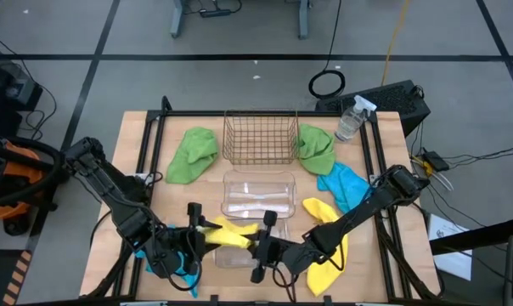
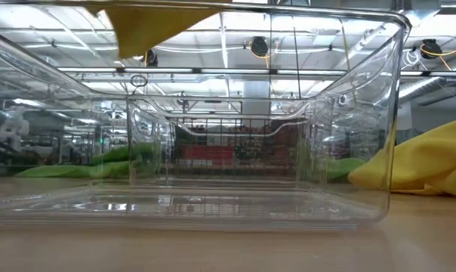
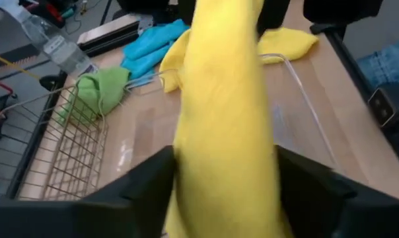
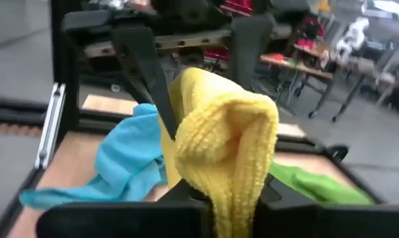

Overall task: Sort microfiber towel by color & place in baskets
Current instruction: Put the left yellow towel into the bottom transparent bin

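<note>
My right gripper is shut on one yellow towel (image 1: 231, 231) and my left is opening around it; the towel spans between them above the near clear basket (image 1: 229, 258). My left gripper (image 1: 204, 231) comes from the table's left, my right gripper (image 1: 258, 245) from the right. In the low view a corner of this towel (image 2: 152, 26) hangs above the basket's rim (image 2: 394, 113). A second yellow towel (image 1: 326, 251) lies on the table under the right arm. Green towels (image 1: 193, 155) (image 1: 316, 149) flank the copper wire basket (image 1: 258, 136). One blue towel (image 1: 341, 183) lies at right, another (image 1: 167, 259) under the left arm. My left gripper (image 3: 226, 198) is opening with the yellow towel's left end (image 3: 219, 165) between its two fingers (image 3: 146, 182), coming at a slant from the table's left. The bunched cloth runs away from the fingers toward the other gripper, lifted clear of the table. My right gripper (image 4: 229, 205) pinches the yellow towel's right end (image 4: 226, 152) between its fingers, coming from the table's right. The cloth is bunched in a thick fold of several layers that bulges beyond the fingers. It is clear of the table.
A second clear basket (image 1: 256, 195) stands between the near one and the wire basket. A clear spray bottle (image 1: 350, 119) stands at the far right corner. Black rails (image 1: 146, 161) run along the table's left and right sides.
</note>
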